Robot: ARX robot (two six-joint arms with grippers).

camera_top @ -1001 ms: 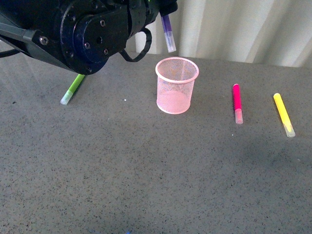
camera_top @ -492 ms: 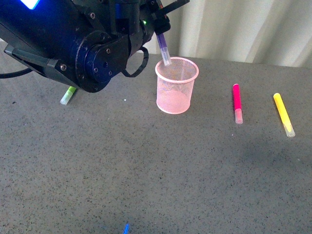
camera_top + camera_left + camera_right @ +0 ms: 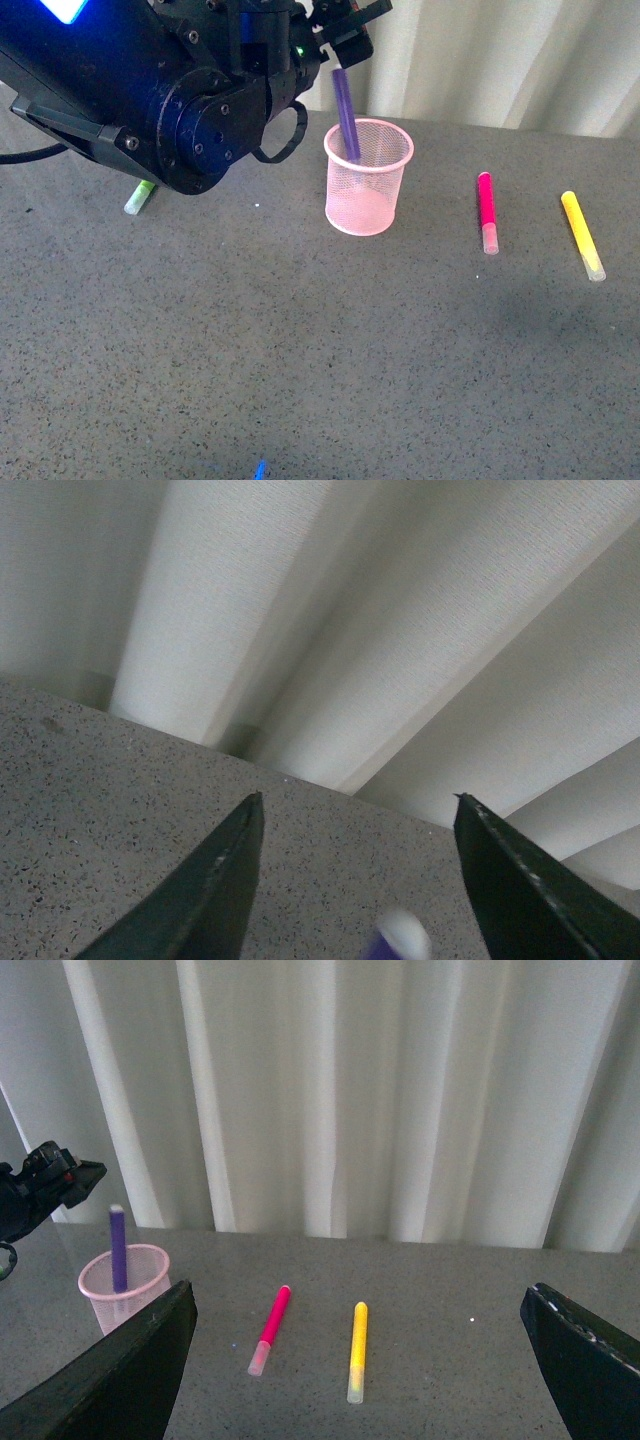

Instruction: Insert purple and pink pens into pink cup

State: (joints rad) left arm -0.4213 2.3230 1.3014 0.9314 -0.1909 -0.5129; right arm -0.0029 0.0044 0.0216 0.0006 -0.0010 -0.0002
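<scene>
Left fingers (image 3: 210, 890) are gaping wide, releasing the purple pen (image 3: 346, 120) into the pink cup (image 3: 368, 190) below them. Next, the even wider right fingers (image 3: 120, 1370) are needing the pink pen (image 3: 487, 210).

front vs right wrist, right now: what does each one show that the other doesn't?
Only front: the green marker, partly hidden behind the left arm, whose body fills the upper left of the picture. Only right wrist: the right gripper, its jaws wide apart and empty. Both: the pink cup with the purple pen standing in it, and the pink pen and yellow marker lying apart on the table.
</scene>
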